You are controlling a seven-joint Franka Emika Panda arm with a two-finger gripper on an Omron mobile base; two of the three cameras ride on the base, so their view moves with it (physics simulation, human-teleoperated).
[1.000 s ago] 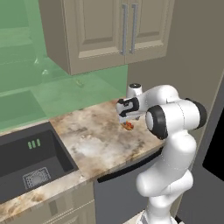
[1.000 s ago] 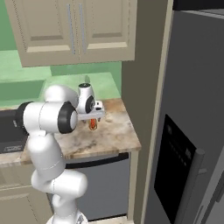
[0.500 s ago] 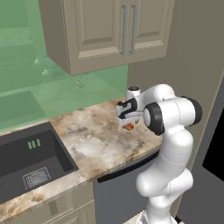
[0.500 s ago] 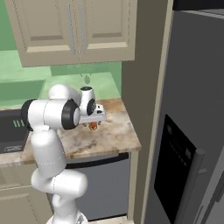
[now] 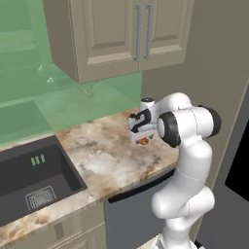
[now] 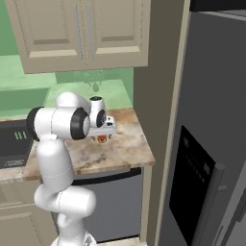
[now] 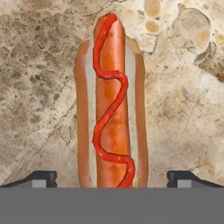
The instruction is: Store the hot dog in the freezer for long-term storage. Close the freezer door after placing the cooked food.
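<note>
Change: the arm has come lower and closer over the desk (image 5: 102, 155) than a moment ago; the jaws (image 7: 112, 178) now hang right above the hot dog (image 7: 110, 105).
Jaws: spread wide, holding nothing; one fingertip (image 7: 41, 178) stands on each side of the bun, both clear of it.
Hot dog: lies flat on the marbled desk, running lengthwise between the two fingertips, its near end level with them; a red squiggle of sauce runs along the sausage. From the base views it shows as a small reddish spot (image 5: 144, 141) just under the hand.
Freezer: stands to the right of the desk end, past a tan side panel; its door (image 6: 202, 158), the one with the black panel, stands open, with the bar handle (image 6: 215, 202) at the front.
Step in hand: likely the final descent before the grasp.
Risk, grip: the sausage is round and sits loose in the bun; a hard squeeze could crush the bun or pop the sausage out.
Risk, descent: too low and the fingertips strike the desk; too high and they catch the top of the bun alone, and it slips.
Risk, later: the freezer door has to be closed after the hot dog is placed.
</note>
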